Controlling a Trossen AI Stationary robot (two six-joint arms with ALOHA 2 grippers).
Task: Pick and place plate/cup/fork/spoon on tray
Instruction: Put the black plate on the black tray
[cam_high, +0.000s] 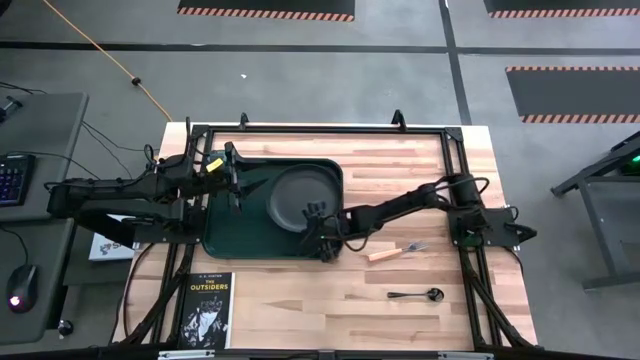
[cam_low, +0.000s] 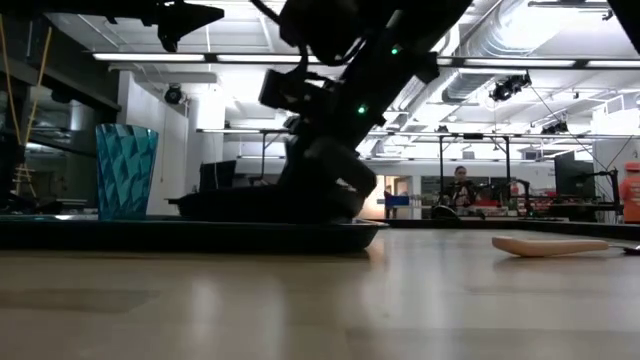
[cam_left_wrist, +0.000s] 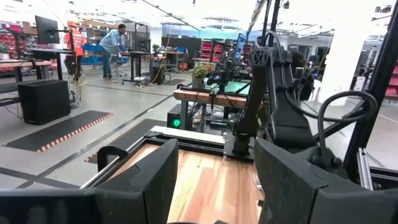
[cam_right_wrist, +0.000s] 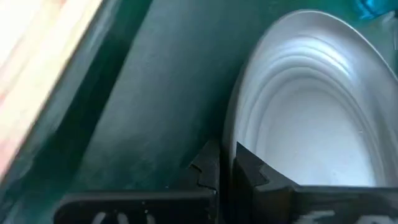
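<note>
The plate (cam_high: 298, 195) is lying at the right end of the tray (cam_high: 225, 235), and the right pincer (cam_high: 322, 235) is pinching its near rim, the two fingers closed tight on the raised edge as the right wrist view shows, with the pale inside of the plate (cam_right_wrist: 311, 124) spreading out just ahead of the fingers and the green tray floor (cam_right_wrist: 155, 106) beside them. From the low view the plate seems to be sitting down on the tray already, so I'd say the plate step is finishing: the next move is calling for the fingers to let go and lift clear without dragging the rim.

The cup (cam_low: 126, 170) is standing upright on the tray, well away from that pincer, toward the far left end. Behind the right pincer, out on the bare desk (cam_high: 300, 300), the fork (cam_high: 395, 251) is lying near the arm, and the spoon (cam_high: 416, 294) is lying farther off; both are waiting to be fetched.

The left pincer (cam_high: 232, 175) is hovering over the tray's left end with its fingers spread open, holding nothing
</note>
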